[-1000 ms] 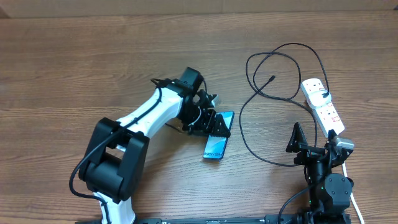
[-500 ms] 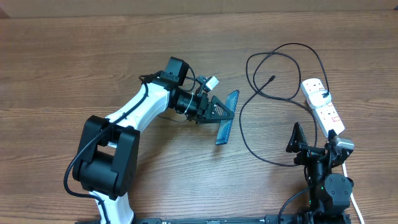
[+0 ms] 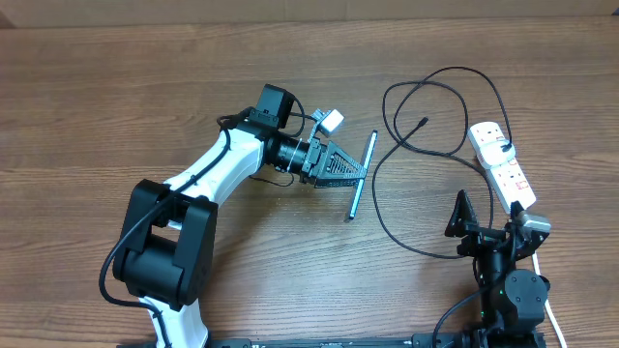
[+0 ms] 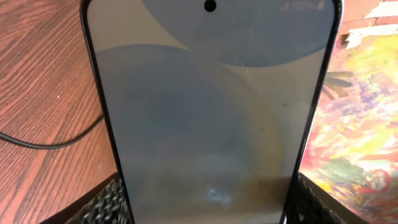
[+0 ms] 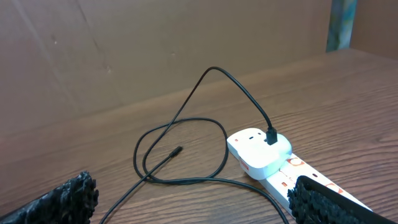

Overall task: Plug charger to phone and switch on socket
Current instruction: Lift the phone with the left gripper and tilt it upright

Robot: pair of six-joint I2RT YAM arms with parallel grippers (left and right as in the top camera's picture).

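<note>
- Left end effector (image 3: 350,170): pinching the phone (image 3: 363,176) across its width, one finger on each long edge. The phone is turned on edge, so from above it shows only as a thin line. In the left wrist view its screen faces the camera, with the front-camera hole at the far end. Its lower edge is well clear of the surface (image 3: 116,87).
- The phone is well apart from the socket (image 3: 503,159), on the left arm's side, with the cable loops between them.
- Right end effector (image 3: 493,227): fingers spread wide and holding nothing, just beside the near end of the socket.
- Charger (image 3: 426,92): the plug (image 5: 272,135) is already seated in the far end of the socket. The connector tip (image 3: 424,123) lies loose on the surface, near the socket on the phone's side.
- Handling, phone: rigid, with slick glass that could crack. An edge grip is sound but could slide if pushed endwise. The port is likely at the end sticking out past the fingers, which leaves access open.
- Handling, charger: light and limp, and the loops may drag or spring. It is best taken just behind the tip, where the stiff collar gives aim.
- The socket switches have not been pressed, as far as I can judge.
</note>
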